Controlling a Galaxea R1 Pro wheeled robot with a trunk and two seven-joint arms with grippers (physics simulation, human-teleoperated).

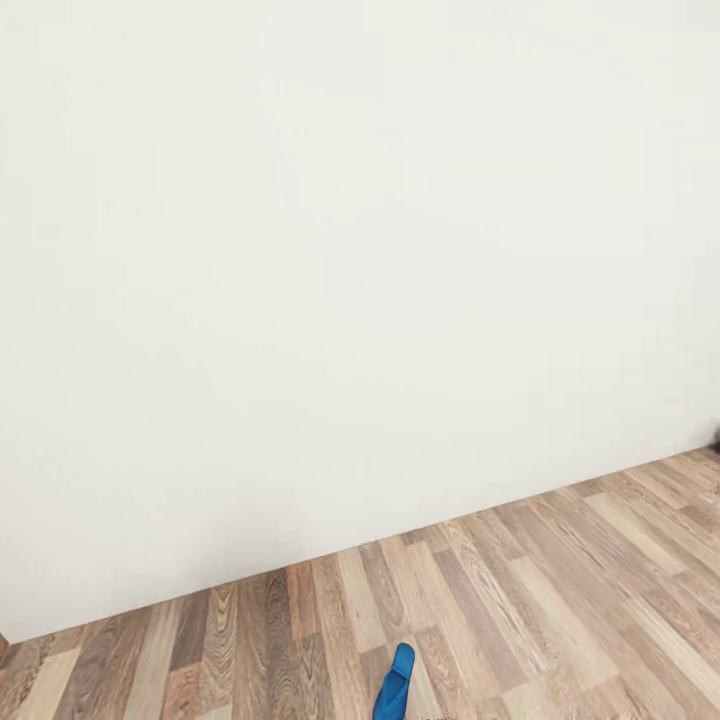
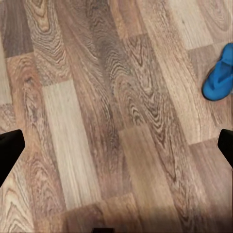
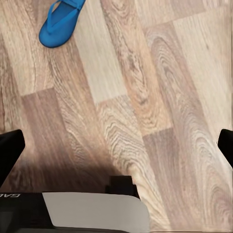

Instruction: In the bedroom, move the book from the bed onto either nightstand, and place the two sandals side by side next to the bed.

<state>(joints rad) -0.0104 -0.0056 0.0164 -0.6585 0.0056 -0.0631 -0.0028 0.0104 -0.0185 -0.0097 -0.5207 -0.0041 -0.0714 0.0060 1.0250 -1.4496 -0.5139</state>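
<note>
Head view: a white wall (image 1: 350, 280) meets the wood-plank floor (image 1: 560, 600) along a line rising from 8 o'clock to 3 o'clock; one blue sandal (image 1: 394, 685) lies flat on the planks at 6 o'clock, cut by the frame edge. Left wrist view: the left gripper (image 2: 116, 148) hangs above bare floor, its fingers wide apart and holding nothing; the sandal (image 2: 219, 74) lies at 2 o'clock, partly out of frame. Right wrist view: the right gripper (image 3: 116, 148) likewise stands spread and empty; the sandal (image 3: 59, 20) rests at 11 o'clock, strap up, well apart from the fingers.

Risks, as judged: the sandal lies beside both grippers rather than between either pair of fingers, so a straight descent would likely close on floor; the thin flat sole offers little to pinch, and fingertips may strike the planks or push it sliding away; with the wall close ahead, a careless turn of the base could carry the sandal out of sight.
</note>
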